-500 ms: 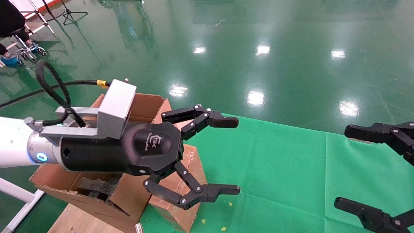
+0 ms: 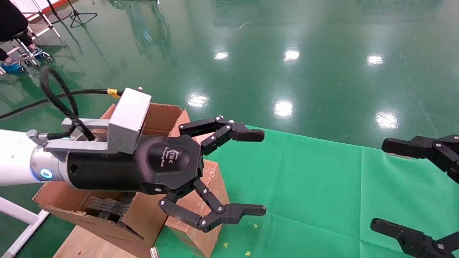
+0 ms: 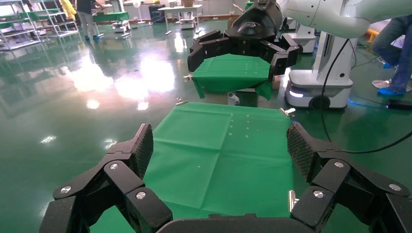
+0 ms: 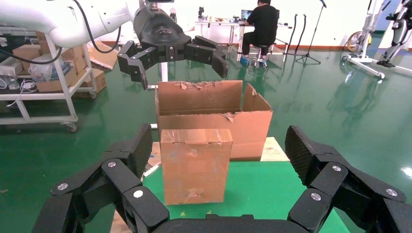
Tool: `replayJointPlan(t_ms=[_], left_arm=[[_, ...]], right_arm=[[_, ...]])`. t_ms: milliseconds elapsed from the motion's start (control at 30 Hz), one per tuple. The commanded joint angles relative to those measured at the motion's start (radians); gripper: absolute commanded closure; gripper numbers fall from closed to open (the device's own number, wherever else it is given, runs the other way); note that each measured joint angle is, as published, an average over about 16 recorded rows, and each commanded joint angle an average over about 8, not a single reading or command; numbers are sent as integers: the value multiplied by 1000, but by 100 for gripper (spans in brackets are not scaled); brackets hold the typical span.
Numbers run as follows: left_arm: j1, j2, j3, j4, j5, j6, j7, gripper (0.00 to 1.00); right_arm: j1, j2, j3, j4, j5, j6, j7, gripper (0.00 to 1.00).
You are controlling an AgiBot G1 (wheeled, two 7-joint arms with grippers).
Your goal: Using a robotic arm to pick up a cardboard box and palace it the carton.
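- Green glossy floor [image 2: 322,43] fills the room, mirroring ceiling lights as bright patches; a white shelf cart [image 4: 43,92] and a seated person in black [image 4: 265,24] at a desk show far off in the right wrist view.
- Green cloth [image 2: 322,186] covers the work surface, creased into squares, with a few yellow specks near its front edge.
- Brown corrugated carton [image 2: 157,114] sits at the cloth's left end, flaps upright with torn edges, dark foam [image 2: 107,206] visible inside.
- White arm [image 2: 14,161], the left one, reaches in over the carton, with a silver wrist, black body, grey box [image 2: 129,120] on top and a looping black cable [image 2: 57,96].
- Left gripper [image 2: 260,172] hangs above the cloth just past the box, jaws spread wide, holding nothing.
- Small brown box [image 4: 196,165] stands upright on the cloth directly in front of the carton, closed, its edges scuffed and whitish, tape across the top; in the head view the arm hides part of it.
- Right gripper [image 2: 385,184] waits at the cloth's right end, well apart from the box, jaws also spread and empty.
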Motion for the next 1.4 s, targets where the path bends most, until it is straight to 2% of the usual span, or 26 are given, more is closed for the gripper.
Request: replayJointPlan(t_ms=[33,167,233,400,500,700,900,1200,1300,1400], left_arm=[[0,0,0,0,0,0,0,0],[0,0,0,0,0,0,0,0],[1,0,-1,-1,0,0,0,0],[-3,-10,3,0,13,-5,-11,0],[-14,-33,17,-3,47,-20,-54,0],[-71,-104,77,-48,193,-74,-245,0],[-177,-130,154,-79,356,-53,-438,0],[-241,-123,193,-62,427,-9,-496,0],[-277,-117,217,-58,482,4,-561,0],[-335,-104,253,-61,566,20,-675,0]], right_arm=[[0,0,0,0,0,0,0,41],[0,0,0,0,0,0,0,92],[0,0,0,0,0,0,0,100],[0,0,0,0,0,0,0,100],[0,0,0,0,0,0,0,100],[0,0,0,0,0,0,0,100],[0,0,0,0,0,0,0,100],[0,0,0,0,0,0,0,100],[0,0,0,0,0,0,0,100],[0,0,0,0,0,0,0,100]])
